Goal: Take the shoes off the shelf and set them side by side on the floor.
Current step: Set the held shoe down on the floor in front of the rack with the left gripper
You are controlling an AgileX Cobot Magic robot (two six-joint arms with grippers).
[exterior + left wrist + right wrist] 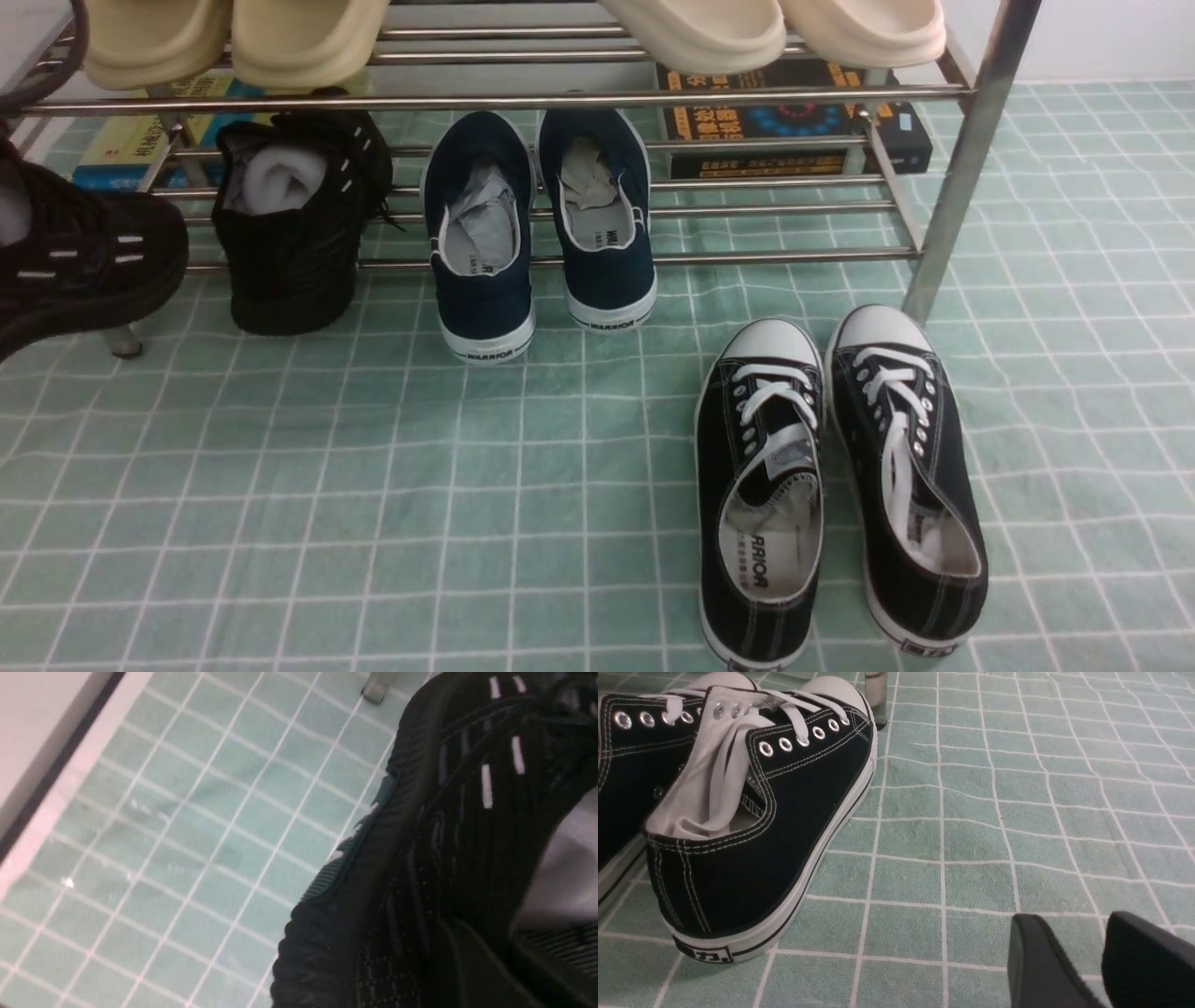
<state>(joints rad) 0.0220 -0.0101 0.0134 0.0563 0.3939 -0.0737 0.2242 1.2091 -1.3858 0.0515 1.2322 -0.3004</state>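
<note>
One black knit shoe (79, 266) with white dashes hangs at the far left of the front view, off the shelf (747, 254) and above the floor (448, 485). It fills the left wrist view as the shoe (444, 835), with the grid cloth well below it. My left gripper (514, 952) is shut on its collar, where one ribbed finger (556, 947) shows beside the grey stuffing. The second knit shoe (294, 224) stands on the lower tier, heel toward me. My right gripper (1078, 926) is open and empty, low over the floor beside the canvas sneaker (752, 826).
Navy white-soled slip-ons (485, 252) rest on the lower bars at the middle. Black canvas sneakers (761, 504) lie side by side on the floor at the right. Beige slippers (695, 33) sit on the top tier and books (794, 121) lie behind. A shelf leg (962, 168) stands near the sneakers.
</note>
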